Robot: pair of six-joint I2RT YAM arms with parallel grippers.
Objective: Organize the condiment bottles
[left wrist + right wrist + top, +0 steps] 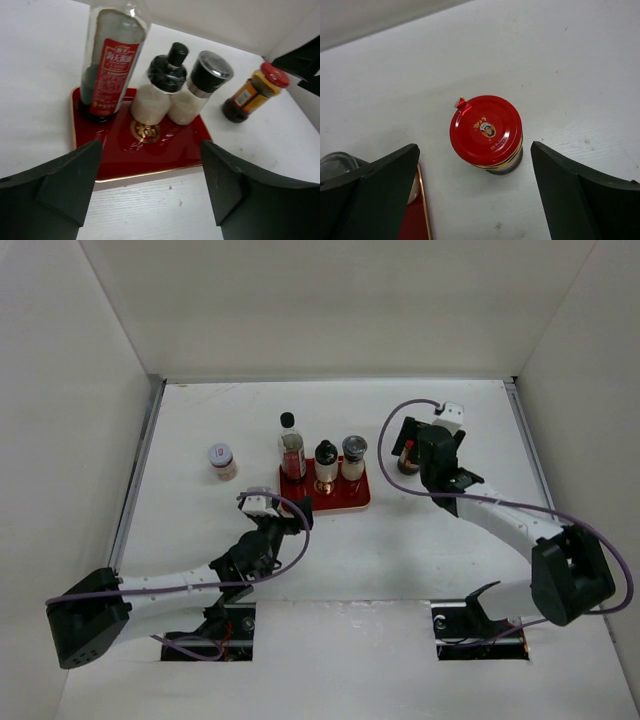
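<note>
The table (200, 410) is white, with plain white walls (330, 300) all around it. A red tray (352, 502) sits in the middle. Three bottles stand up in a row along the far side of the tray. The tall bottle (291, 450) with a red label is at 10 o'clock on the tray. The black-top bottle (326, 462) is at 12 o'clock. The silver-lid bottle (353, 455) is at 2 o'clock, close beside the black-top one. The white-lid jar (221, 460) stands alone on the table at 9 o'clock from the tray, well apart from it. The red-lid jar (407, 455) stands on the table at 3 o'clock from the tray, near its edge. The left gripper (152, 147) is just off the near left corner of the tray, at about 7 o'clock, and looks across it at the bottles. Its fingers (65, 185) are spread apart and hold nothing. The right gripper (474, 147) hangs over the red-lid jar and looks down on the lid. Its fingers (375, 195) are spread very wide, one on each side of the jar. There is a gap on both sides, so they do not touch the jar.
</note>
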